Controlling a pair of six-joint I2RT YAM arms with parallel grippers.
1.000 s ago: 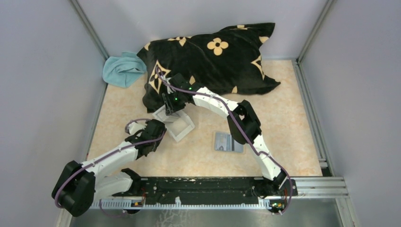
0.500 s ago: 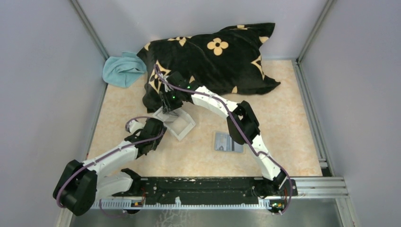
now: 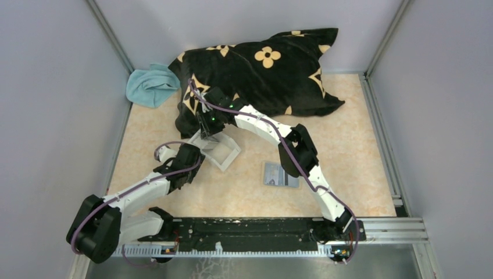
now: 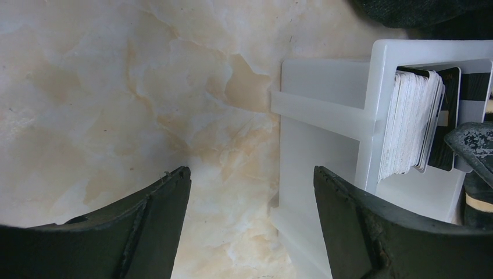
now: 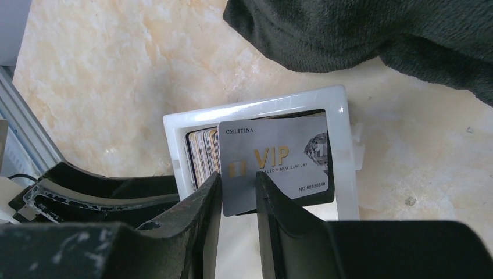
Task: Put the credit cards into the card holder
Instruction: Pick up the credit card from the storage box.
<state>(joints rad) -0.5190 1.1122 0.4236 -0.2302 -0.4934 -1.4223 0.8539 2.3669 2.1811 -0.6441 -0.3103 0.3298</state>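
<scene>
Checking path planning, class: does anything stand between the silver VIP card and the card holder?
Nothing visible does: the silver VIP card stands in the white tray, and only bare tabletop lies between that tray and the card holder.

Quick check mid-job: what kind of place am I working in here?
Probably a lab robot cell, not a home: plain panel walls on aluminium posts, a marble-patterned tabletop, and a mounting rail along the near edge.

A lab test booth: plain grey walls (image 3: 52,87), aluminium rails (image 3: 389,228).
</scene>
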